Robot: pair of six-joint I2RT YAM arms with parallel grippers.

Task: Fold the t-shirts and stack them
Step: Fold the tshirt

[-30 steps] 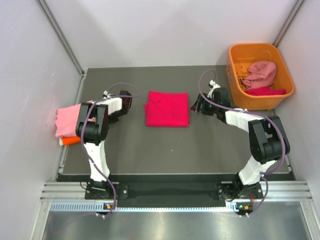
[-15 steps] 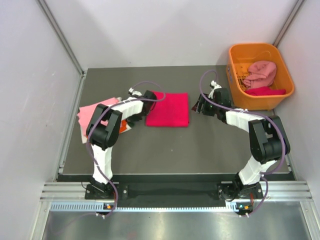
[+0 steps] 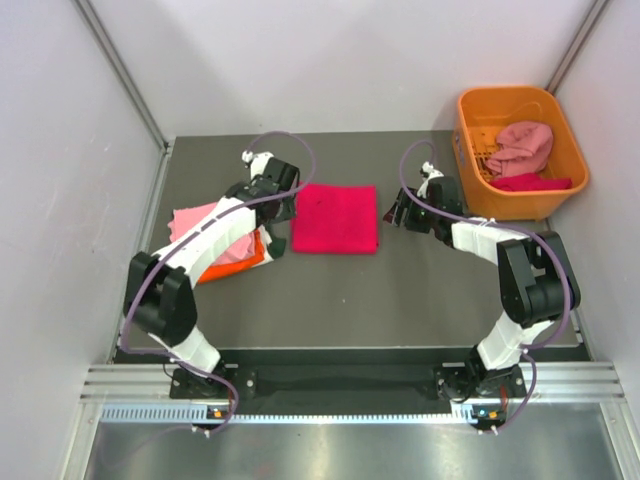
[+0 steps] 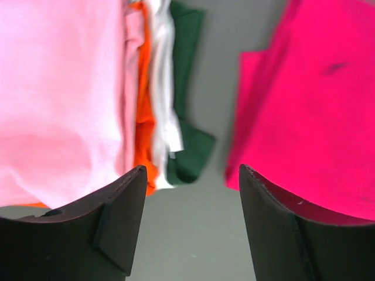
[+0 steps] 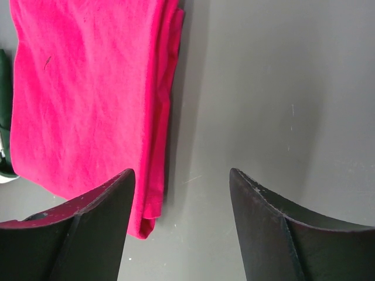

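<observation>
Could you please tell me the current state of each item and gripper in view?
Crimson shirt: folded, lying flat on the table.
Shirt stack: folded, piled, light pink on top.
Basket: upright, partly filled.
Shirts in the basket: crumpled, unfolded.
Left gripper: open, empty.
Right gripper: open, empty.

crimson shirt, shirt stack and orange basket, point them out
crimson shirt (image 3: 335, 218), top view, middle of its upper face
shirt stack (image 3: 188, 218), top view, light pink top layer
orange basket (image 3: 505, 91), top view, far rim
</observation>
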